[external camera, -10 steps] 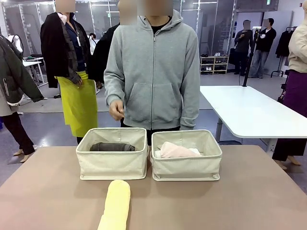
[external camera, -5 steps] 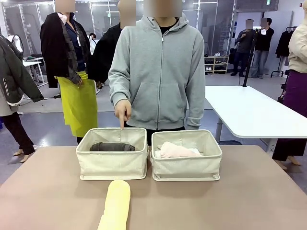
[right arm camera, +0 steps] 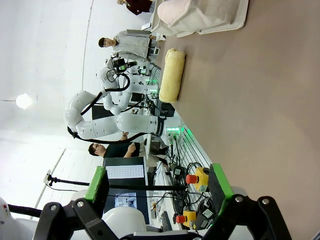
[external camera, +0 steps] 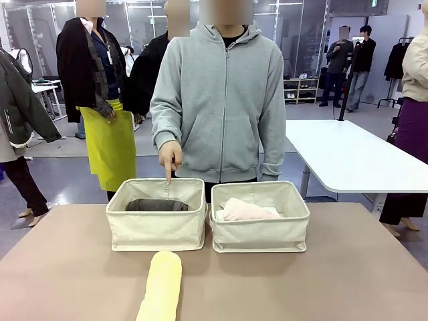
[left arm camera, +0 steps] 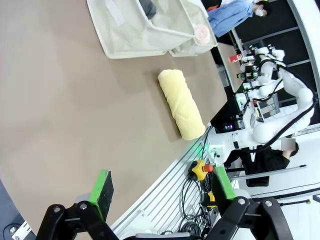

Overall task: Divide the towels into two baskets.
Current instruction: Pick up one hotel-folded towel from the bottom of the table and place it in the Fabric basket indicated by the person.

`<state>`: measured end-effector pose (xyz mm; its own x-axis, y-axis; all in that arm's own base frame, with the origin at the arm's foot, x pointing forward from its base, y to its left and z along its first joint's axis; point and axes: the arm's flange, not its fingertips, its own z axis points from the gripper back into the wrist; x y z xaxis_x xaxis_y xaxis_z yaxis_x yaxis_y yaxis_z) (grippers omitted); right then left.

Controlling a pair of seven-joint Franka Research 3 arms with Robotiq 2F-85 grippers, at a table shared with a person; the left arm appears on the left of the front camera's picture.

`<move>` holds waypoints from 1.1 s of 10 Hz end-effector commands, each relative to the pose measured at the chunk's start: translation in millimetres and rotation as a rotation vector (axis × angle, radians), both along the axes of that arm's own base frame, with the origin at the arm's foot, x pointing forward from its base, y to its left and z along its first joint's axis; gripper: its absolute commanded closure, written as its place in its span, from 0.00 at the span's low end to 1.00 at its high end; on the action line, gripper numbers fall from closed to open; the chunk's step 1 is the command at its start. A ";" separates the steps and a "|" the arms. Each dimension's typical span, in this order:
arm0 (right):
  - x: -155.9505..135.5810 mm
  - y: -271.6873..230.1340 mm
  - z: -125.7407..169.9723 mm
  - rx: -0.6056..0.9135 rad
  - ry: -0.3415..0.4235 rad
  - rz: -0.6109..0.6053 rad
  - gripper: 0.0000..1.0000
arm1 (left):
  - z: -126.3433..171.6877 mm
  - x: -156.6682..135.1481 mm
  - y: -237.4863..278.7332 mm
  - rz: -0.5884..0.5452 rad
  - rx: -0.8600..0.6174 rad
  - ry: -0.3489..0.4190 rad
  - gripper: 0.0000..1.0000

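1. Two cream baskets stood side by side at the far middle of the brown table [external camera: 60, 267], close together with a thin gap between them.
2. The left basket [external camera: 158, 229] held the dark grey towel [external camera: 156, 205], lying lengthwise across the bin.
3. The right basket [external camera: 260, 231] held the pink towel [external camera: 242, 210], with a bit of white towel [external camera: 271, 211] showing just beside it at its right end.
4. The yellow towel [external camera: 162, 286] lay on the table in front of the left basket, apart from it, its long axis running toward the camera and its near end cut off by the picture's bottom edge.
5. A person in a grey hoodie stood at the far side of the table; the person's hand [external camera: 170, 156] hung over the back rim of the left basket, index finger pointing down into it.
6. In the left wrist view, the left gripper [left arm camera: 160, 191] had its jaws spread wide with nothing between them, above the table's near edge and well apart from the yellow towel [left arm camera: 181, 104].
7. In the right wrist view, the right gripper [right arm camera: 159, 187] was likewise spread wide and empty, well apart from the yellow towel [right arm camera: 172, 75] and the right basket [right arm camera: 220, 15].
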<state>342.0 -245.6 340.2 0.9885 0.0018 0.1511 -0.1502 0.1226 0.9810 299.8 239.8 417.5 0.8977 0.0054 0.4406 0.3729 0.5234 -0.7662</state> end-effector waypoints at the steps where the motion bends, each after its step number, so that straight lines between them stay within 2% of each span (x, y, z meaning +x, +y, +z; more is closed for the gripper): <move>1: -3.5 1.3 1.2 -0.003 -0.018 0.014 0.00 | 0.7 1.7 -35.6 0.033 0.000 -0.014 0.00; 2: -3.5 1.3 1.2 -0.003 -0.018 0.014 0.00 | -2.0 0.3 -53.5 0.029 0.014 0.011 0.00; 3: -3.5 1.3 1.2 -0.003 -0.018 0.014 0.00 | -4.2 1.9 -82.6 0.066 0.053 0.071 0.00; 7: -3.5 1.3 1.2 -0.003 -0.018 0.014 0.00 | -26.2 23.1 -204.2 0.052 0.120 0.221 0.00; 11: -3.5 1.3 1.2 -0.003 -0.018 0.014 0.00 | -51.3 43.7 -306.6 0.017 0.275 0.321 0.00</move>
